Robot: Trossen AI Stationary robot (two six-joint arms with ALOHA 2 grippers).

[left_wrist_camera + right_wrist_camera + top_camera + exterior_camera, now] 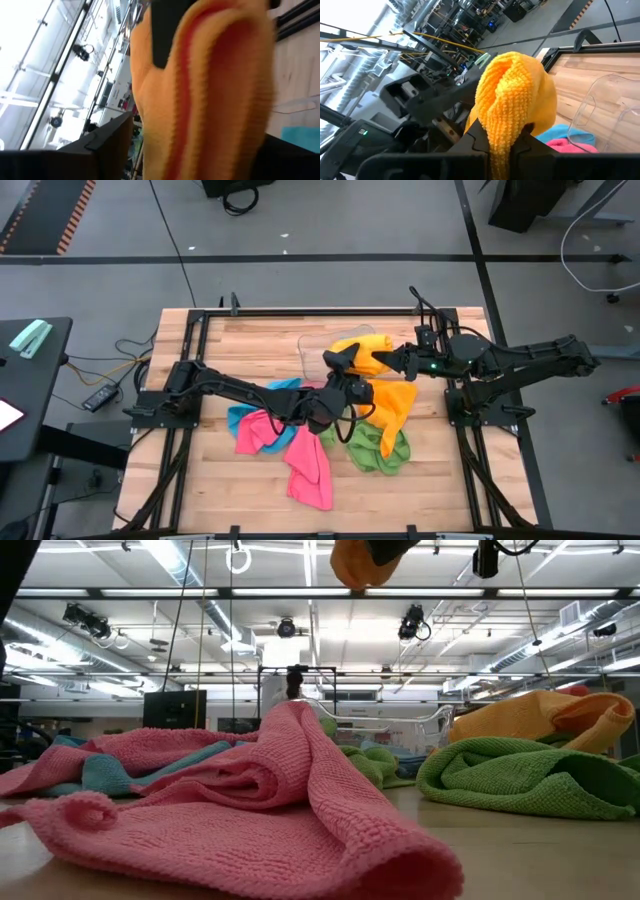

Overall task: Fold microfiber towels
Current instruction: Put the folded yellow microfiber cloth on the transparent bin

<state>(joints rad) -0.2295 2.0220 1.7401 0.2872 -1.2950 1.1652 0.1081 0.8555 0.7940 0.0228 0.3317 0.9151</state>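
**Orange towel held up between 2 grippers over a pile of cloths**

Nearest you in the low view, a pink towel (270,810) lies crumpled across the front of the wooden table (250,335), its folds rising into a ridge. From above, that pink towel (305,460) trails toward the table's front edge, with a second bunch of pink beside it to the left. A blue towel (250,415) lies partly under the pink, on the left arm's side. A green towel (375,448) sits heaped to the right of the pink one, touching it; in the low view the green towel (520,775) shows as a rumpled mound.

Above the pile, your right gripper (392,360) has its fingers pinched together on the orange towel (385,395), which is lifted at its top and drapes down so its lower end hangs in the air. The right wrist view shows the orange towel (515,110) bunched into a rounded fold squeezed between the 2 dark fingers. Your left gripper (340,360) is raised right beside it, its fingers spread wide, with the towel's top fold close against it; the left wrist view is filled by the orange towel (215,90).

Farther back, a clear plastic tray (315,345) rests on the table behind the raised towel.
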